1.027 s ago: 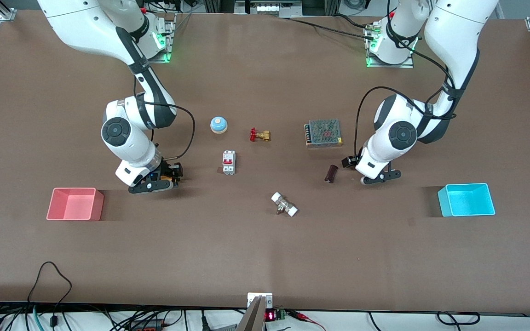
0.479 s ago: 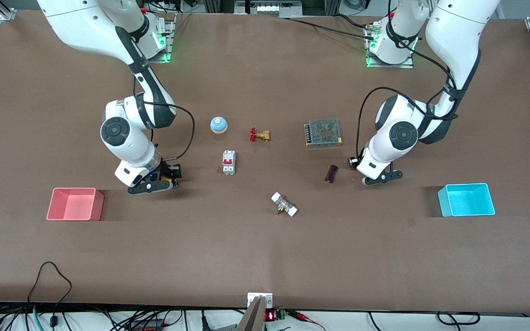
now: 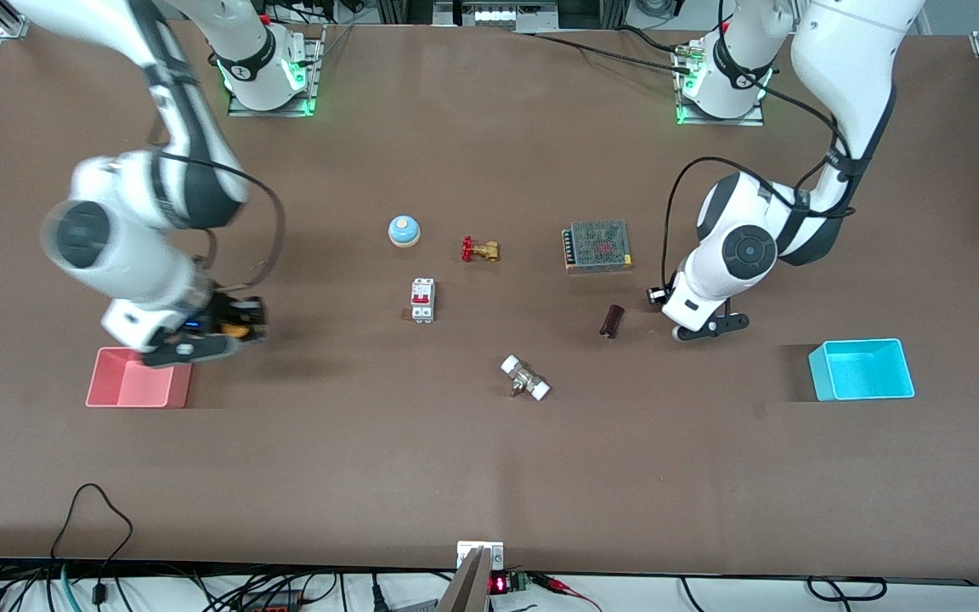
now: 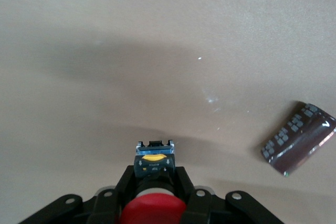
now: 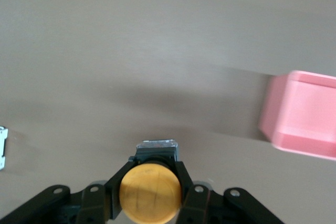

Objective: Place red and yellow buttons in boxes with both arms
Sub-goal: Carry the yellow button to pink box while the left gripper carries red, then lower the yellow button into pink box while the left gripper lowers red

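Observation:
My right gripper (image 3: 234, 327) is shut on the yellow button (image 5: 150, 192) and hangs just beside the pink-red box (image 3: 137, 401), at its edge toward the table's middle. The right wrist view shows the fingers (image 5: 118, 179) closed on the button's black body and the pink box (image 5: 304, 121) off to the right. My left gripper (image 3: 653, 297) is shut on the red button (image 4: 153, 209), low over the table beside a dark brown cylinder (image 3: 612, 321), well short of the cyan box (image 3: 863, 393). The cylinder also shows in the left wrist view (image 4: 299, 139).
A blue-domed bell (image 3: 404, 230), a brass valve with a red handle (image 3: 479, 250), a white and red breaker (image 3: 422, 300), a mesh-topped power supply (image 3: 598, 246) and a white-ended fitting (image 3: 525, 378) lie in the middle of the table.
My right arm has swung with the yellow button toward the pink box. My left gripper has shifted slightly toward the cyan box with the red button.

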`<state>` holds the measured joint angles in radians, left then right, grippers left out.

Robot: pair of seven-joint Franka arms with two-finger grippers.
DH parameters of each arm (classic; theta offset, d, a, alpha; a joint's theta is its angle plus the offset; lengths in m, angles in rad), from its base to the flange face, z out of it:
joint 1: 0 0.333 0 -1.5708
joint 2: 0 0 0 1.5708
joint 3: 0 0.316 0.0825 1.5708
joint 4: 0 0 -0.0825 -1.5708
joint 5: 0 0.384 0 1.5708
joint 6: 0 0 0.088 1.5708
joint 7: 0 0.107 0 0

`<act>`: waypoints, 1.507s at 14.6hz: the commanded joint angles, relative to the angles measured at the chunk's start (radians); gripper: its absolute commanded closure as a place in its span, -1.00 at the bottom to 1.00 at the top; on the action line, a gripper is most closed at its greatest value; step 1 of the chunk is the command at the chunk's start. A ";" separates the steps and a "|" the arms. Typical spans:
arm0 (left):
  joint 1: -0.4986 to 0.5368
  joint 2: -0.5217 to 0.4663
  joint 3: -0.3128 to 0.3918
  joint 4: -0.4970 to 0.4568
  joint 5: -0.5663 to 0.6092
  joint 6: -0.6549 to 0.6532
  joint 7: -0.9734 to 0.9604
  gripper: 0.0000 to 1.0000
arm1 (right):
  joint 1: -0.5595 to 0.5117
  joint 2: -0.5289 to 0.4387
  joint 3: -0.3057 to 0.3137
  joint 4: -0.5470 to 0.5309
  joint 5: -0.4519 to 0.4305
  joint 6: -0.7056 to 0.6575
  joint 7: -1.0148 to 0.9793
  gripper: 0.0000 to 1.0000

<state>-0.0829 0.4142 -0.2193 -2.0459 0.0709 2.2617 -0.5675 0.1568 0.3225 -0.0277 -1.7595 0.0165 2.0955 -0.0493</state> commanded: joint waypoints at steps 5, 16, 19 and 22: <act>0.139 -0.072 0.002 0.209 0.041 -0.306 0.265 0.71 | -0.143 0.065 -0.041 0.149 0.010 -0.095 -0.109 0.39; 0.431 0.201 0.009 0.563 0.046 -0.268 0.745 0.71 | -0.230 0.253 -0.047 0.183 0.051 0.107 -0.142 0.38; 0.437 0.247 0.023 0.561 0.066 -0.182 0.744 0.71 | -0.241 0.283 -0.047 0.181 0.049 0.126 -0.146 0.35; 0.474 0.252 0.023 0.549 0.069 -0.185 0.753 0.70 | -0.243 0.312 -0.047 0.175 0.042 0.181 -0.147 0.35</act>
<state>0.3641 0.6603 -0.1940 -1.5195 0.1197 2.0875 0.1650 -0.0776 0.6100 -0.0792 -1.6025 0.0484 2.2538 -0.1754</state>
